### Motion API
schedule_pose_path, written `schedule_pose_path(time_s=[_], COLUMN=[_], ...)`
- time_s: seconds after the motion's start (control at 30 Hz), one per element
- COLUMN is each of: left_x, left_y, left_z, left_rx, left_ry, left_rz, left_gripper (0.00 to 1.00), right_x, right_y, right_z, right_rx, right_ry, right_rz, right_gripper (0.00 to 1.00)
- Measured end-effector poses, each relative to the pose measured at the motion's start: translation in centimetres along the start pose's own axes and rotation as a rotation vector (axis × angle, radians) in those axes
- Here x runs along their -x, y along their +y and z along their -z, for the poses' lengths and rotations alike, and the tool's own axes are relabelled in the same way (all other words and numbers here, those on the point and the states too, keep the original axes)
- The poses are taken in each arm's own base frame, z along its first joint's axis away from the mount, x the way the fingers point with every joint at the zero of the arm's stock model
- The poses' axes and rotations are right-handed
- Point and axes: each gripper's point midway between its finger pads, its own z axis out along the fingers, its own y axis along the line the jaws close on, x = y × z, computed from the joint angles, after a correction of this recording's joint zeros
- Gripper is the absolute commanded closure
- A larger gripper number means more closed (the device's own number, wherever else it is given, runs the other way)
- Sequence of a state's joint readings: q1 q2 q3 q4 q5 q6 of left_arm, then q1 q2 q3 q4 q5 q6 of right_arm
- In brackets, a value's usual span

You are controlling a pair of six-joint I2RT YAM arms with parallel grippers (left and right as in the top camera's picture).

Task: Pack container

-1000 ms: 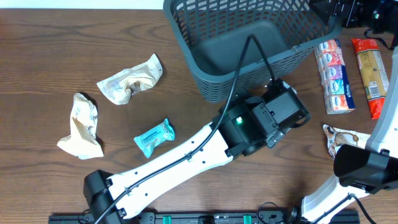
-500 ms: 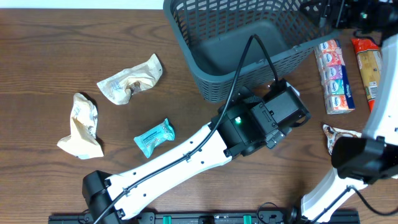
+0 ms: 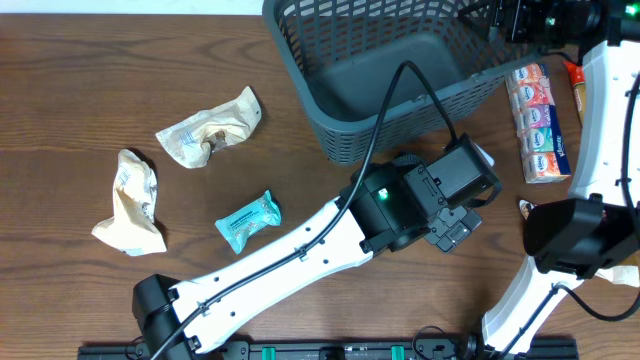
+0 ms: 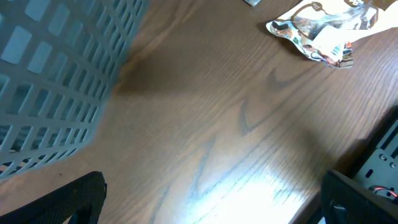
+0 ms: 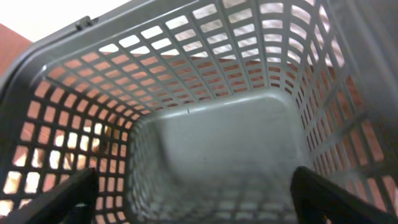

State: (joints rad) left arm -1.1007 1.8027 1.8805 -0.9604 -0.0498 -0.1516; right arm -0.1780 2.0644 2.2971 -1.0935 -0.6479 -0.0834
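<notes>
The container (image 3: 400, 70) is a dark grey-blue slotted basket at the top middle of the overhead view, with nothing inside. My right gripper (image 3: 480, 16) hangs over its right rim; in the right wrist view the fingers (image 5: 199, 196) are open and empty above the basket's bare floor (image 5: 230, 143). My left gripper (image 3: 456, 224) is high over the table in front of the basket's right corner. Its fingers (image 4: 211, 202) are wide open and empty, with the basket wall (image 4: 56, 81) to their left. A shiny brown-and-white snack packet (image 4: 320, 31) lies ahead of them.
Two crumpled beige packets (image 3: 210, 128) (image 3: 130, 200) and a teal packet (image 3: 248, 220) lie on the left. A strip of pink-and-blue packs (image 3: 537, 120) and an orange packet (image 3: 577, 78) lie right of the basket. My right arm (image 3: 600, 150) partly covers them.
My right gripper has moved left from the top right corner to over the basket's right rim. My left gripper has shifted slightly toward the front, away from the basket.
</notes>
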Motion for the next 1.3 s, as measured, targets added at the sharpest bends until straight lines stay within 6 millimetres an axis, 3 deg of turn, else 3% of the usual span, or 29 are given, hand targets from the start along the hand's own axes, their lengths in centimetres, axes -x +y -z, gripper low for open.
schedule_pose_path(time_s=[0.1,0.23,0.53,0.57,0.6,0.63,0.67,0.8,1.07,1.3], left_x=[0.0,0.0,0.0,0.0,0.0,0.0,0.0,0.0,-0.6,0.7], left_y=[0.0,0.0,0.0,0.0,-0.1,-0.1,-0.1,-0.1,0.5,2.9], left_z=[0.0,0.0,0.0,0.0,0.0,0.0,0.0,0.0,0.0,0.2], left_rx=[-0.002,-0.003,-0.003,-0.003,-0.004,-0.004,-0.006,-0.006,0.029,0.156], left_ry=[0.000,0.001,0.001,0.000,0.000,0.000,0.001,0.001,0.022,-0.037], left_rz=[0.000,0.000,0.000,0.000,0.004,0.000,0.000,-0.005,-0.007,0.003], left_gripper=[0.01,0.01,0.02,0.28,0.67,0.92,0.94,0.94,0.94,0.94], right_x=[0.4,0.8,1.6,1.6,1.7,1.7,1.7,1.5,1.0,1.4], right_y=[0.1,0.1,0.0,0.0,0.0,0.0,0.0,0.0,0.0,-0.4], right_z=[0.0,0.0,0.0,0.0,0.0,0.0,0.0,0.0,0.0,0.0], right_rx=[0.002,0.003,0.003,0.004,0.005,0.004,0.005,0.005,0.005,-0.020], right_ry=[-0.015,-0.028,-0.058,-0.061,-0.064,-0.065,-0.064,-0.057,-0.039,-0.053], right_rz=[0.001,-0.025,-0.104,-0.118,-0.127,-0.137,-0.144,-0.171,-0.202,-0.192], right_gripper=[0.74,0.97,0.99,0.99,0.99,0.99,0.99,0.92,0.99,0.99])
